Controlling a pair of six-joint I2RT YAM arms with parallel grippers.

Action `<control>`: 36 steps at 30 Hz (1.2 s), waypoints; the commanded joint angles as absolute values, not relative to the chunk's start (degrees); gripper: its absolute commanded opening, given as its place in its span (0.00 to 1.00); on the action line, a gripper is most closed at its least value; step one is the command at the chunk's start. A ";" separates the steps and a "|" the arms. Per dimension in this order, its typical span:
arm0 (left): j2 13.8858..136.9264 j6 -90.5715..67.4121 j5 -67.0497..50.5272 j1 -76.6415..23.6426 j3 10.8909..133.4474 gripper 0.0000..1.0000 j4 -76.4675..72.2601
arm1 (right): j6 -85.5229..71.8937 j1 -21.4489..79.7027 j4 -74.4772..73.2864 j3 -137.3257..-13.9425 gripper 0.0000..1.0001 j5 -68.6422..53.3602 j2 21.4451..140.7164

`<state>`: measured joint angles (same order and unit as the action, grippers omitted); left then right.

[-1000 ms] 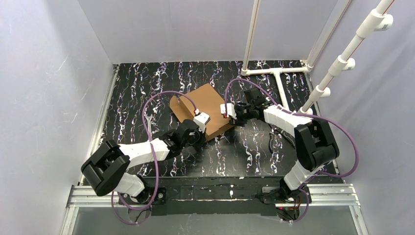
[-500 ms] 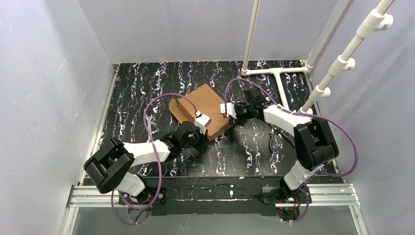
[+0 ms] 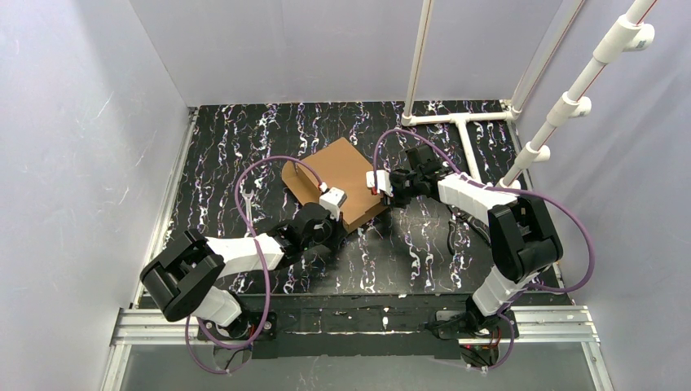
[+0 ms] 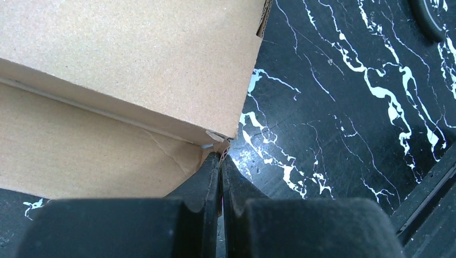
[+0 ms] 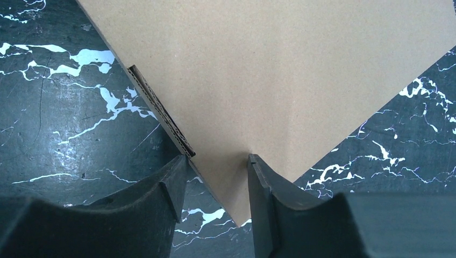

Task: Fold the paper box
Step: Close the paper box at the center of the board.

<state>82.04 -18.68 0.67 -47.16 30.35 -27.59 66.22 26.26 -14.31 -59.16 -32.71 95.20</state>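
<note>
The paper box [image 3: 338, 175], plain brown cardboard, lies mid-table, turned diagonally, with a flap standing at its left end. My left gripper [image 3: 342, 210] is at its near edge. In the left wrist view the left gripper [image 4: 220, 156] is shut, its tips touching a frayed corner of the box [image 4: 134, 64] where the top panel meets a lower panel. My right gripper [image 3: 380, 194] is at the box's right corner. In the right wrist view that gripper [image 5: 218, 158] is open and straddles the pointed corner of the box [image 5: 269, 70]; its left fingertip [image 5: 180, 166] touches the corrugated edge.
A white pipe frame [image 3: 456, 122] stands at the back right of the black marbled table [image 3: 228, 138]. Purple cables loop over both arms. Grey walls close in on the left, back and right. A metal rail [image 3: 350, 322] runs along the near edge.
My left arm has shifted a little to the left along the box's near edge. The right gripper has stayed at the box's right corner, and the box has barely moved.
</note>
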 commanded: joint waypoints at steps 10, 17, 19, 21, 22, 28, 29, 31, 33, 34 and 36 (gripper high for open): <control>78.32 -18.15 3.17 -47.20 30.88 0.00 -35.00 | 62.99 28.21 -21.05 -58.77 0.50 -36.20 98.30; 78.05 -13.82 4.29 -47.21 26.66 0.00 -34.41 | 62.58 28.21 -20.75 -58.81 0.50 -35.04 98.79; 77.93 -12.42 3.88 -47.21 26.31 0.00 -34.43 | 62.57 28.21 -20.80 -58.85 0.50 -35.07 98.85; 77.97 -11.13 3.22 -47.20 26.32 0.00 -34.37 | 62.56 28.19 -20.76 -58.89 0.50 -34.94 99.03; 77.93 -10.88 2.95 -47.22 26.13 0.00 -34.37 | 62.53 28.21 -20.74 -58.90 0.50 -34.90 99.09; 77.72 -9.71 1.69 -47.20 25.32 0.00 -34.28 | 62.49 28.21 -20.83 -58.97 0.50 -34.72 99.47; 77.62 -9.75 1.49 -47.21 25.12 0.00 -34.28 | 62.49 28.21 -20.83 -58.97 0.50 -34.72 99.49; 77.40 -9.74 1.24 -47.20 24.77 0.00 -34.28 | 62.49 28.21 -20.90 -59.02 0.50 -34.72 99.57; 77.25 -9.81 1.15 -47.20 24.38 0.00 -34.28 | 62.49 28.21 -20.88 -59.00 0.50 -34.72 99.58; 77.20 -9.76 1.07 -47.20 24.20 0.00 -34.28 | 62.49 28.21 -20.91 -59.02 0.50 -34.72 99.58; 77.01 -9.42 0.66 -47.20 24.02 0.00 -34.19 | 62.49 28.21 -20.92 -59.07 0.50 -34.76 99.58</control>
